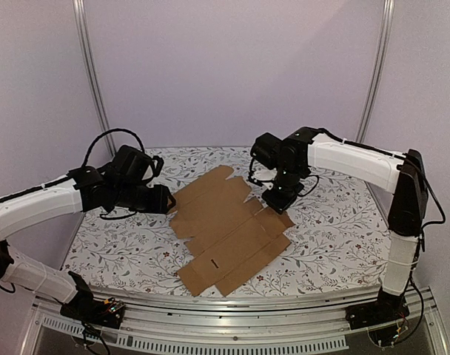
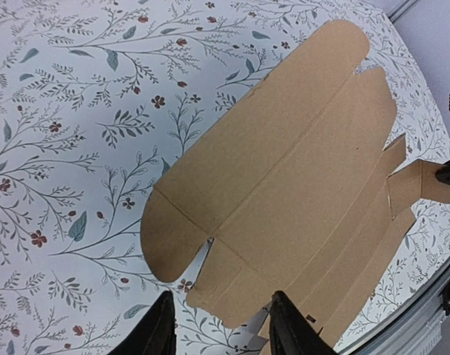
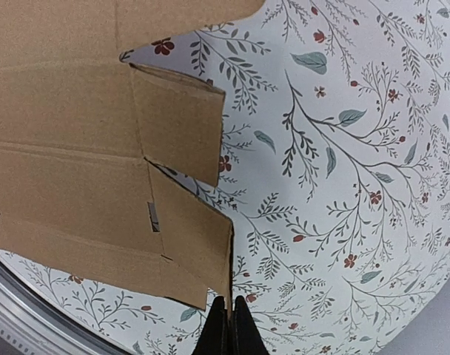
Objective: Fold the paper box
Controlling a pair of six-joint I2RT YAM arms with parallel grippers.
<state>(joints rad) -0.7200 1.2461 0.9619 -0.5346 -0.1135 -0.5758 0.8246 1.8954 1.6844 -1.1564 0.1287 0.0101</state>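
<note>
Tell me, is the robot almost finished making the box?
Not nearly. Nothing looks folded yet: the cardboard sheet lies spread flat on the table. Right now the right gripper is shut, seemingly pinching a corner flap, while the left gripper hovers open at the other end. All the sides and flaps still need folding up and tucking in.

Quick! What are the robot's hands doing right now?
Left hand: open, holding nothing.
Right hand: closed, pinching a flap corner of the box.
</note>
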